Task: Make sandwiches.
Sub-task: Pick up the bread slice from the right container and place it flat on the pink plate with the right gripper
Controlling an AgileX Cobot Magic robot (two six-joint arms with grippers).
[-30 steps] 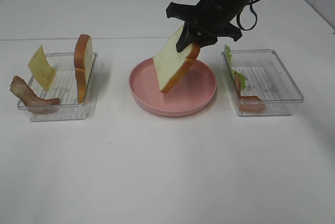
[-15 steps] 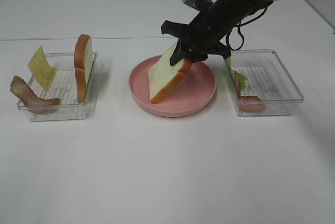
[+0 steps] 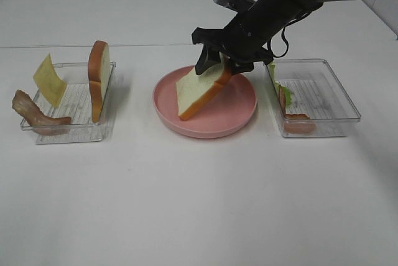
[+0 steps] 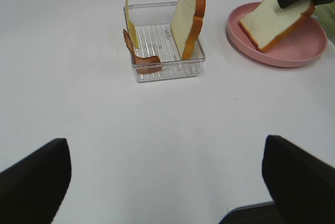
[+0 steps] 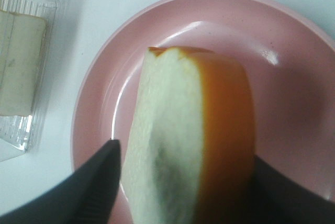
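Observation:
My right gripper (image 3: pixel 219 66) is shut on a white bread slice (image 3: pixel 198 92) with an orange-brown crust. It holds the slice tilted over the round pink plate (image 3: pixel 239 120), with the slice's lower edge on the plate. In the right wrist view the dark fingers (image 5: pixel 97 182) flank the slice (image 5: pixel 183 145) above the plate (image 5: pixel 293 67). A second bread slice (image 3: pixel 98 79) stands upright in the left clear tray (image 3: pixel 68 130), next to a yellow cheese square (image 3: pixel 50 79) and a bacon strip (image 3: pixel 37 114). My left gripper (image 4: pixel 165 148) is open and empty, well short of that tray (image 4: pixel 167 69).
The right clear tray (image 3: pixel 336 92) holds a green lettuce leaf (image 3: pixel 272 67) and a bacon strip (image 3: pixel 298 120) along its left wall. The white table (image 3: pixel 199 204) stretches in front of the plate and trays.
My right gripper has lowered the bread slice down and to the left until its lower edge met the plate. In the last half second it barely moved. The trays are unchanged.

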